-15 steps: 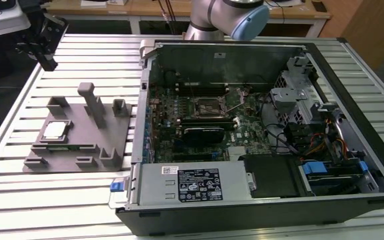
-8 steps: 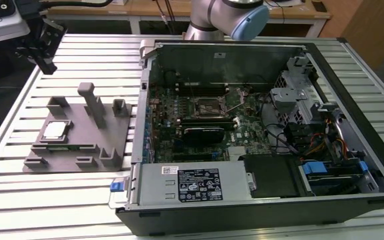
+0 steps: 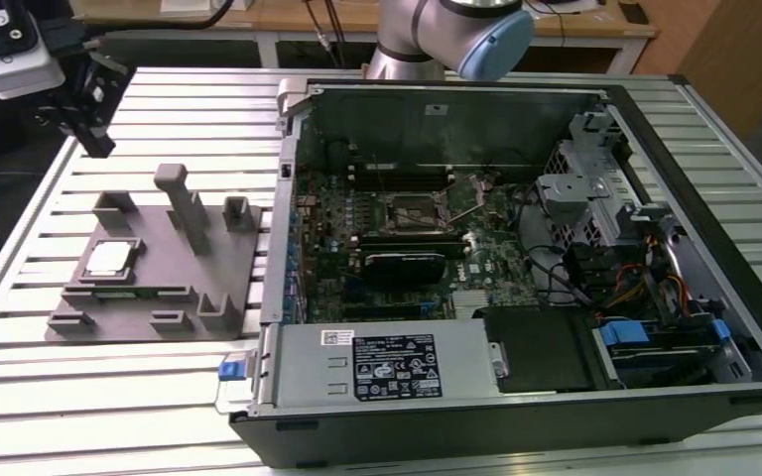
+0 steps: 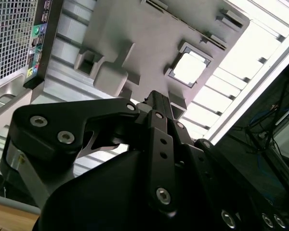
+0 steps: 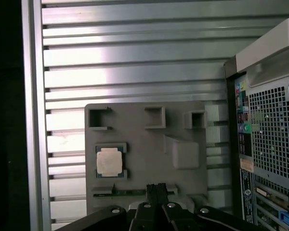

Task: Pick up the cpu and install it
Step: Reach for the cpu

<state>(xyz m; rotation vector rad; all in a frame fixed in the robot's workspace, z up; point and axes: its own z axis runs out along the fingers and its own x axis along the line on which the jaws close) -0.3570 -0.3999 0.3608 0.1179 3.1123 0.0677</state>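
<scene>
Plainly, nothing of this job is done yet: the cpu (image 3: 110,258) lies flat, pale metal top up, in its square recess on the grey holder plate (image 3: 170,278), and I have not touched it. My fingers (image 3: 94,139) hang in the air over the slatted worktop (image 3: 90,397), above the plate, with the chip below them and off to one side, clear of both tips. In the first wrist view my fingers (image 5: 152,188) look narrow, pressed together with only a thin seam between them and nothing held. The second wrist view shows the same closed pair of fingers (image 4: 156,101), with the cpu (image 4: 189,67) beyond their tips and apart from them. The chip (image 5: 109,161) sits square in its seat, not tilted, with the plate's other recesses and blocks around it. The open computer case (image 3: 421,436) stands beside the plate, on the side away from my fingers. The socket (image 3: 415,210) in the middle of its motherboard is much farther from me than the chip is, and I see no silvery top in it, so I judge it unfilled, though its latch I cannot make out. Both the grasp and the install remain to be done.
</scene>
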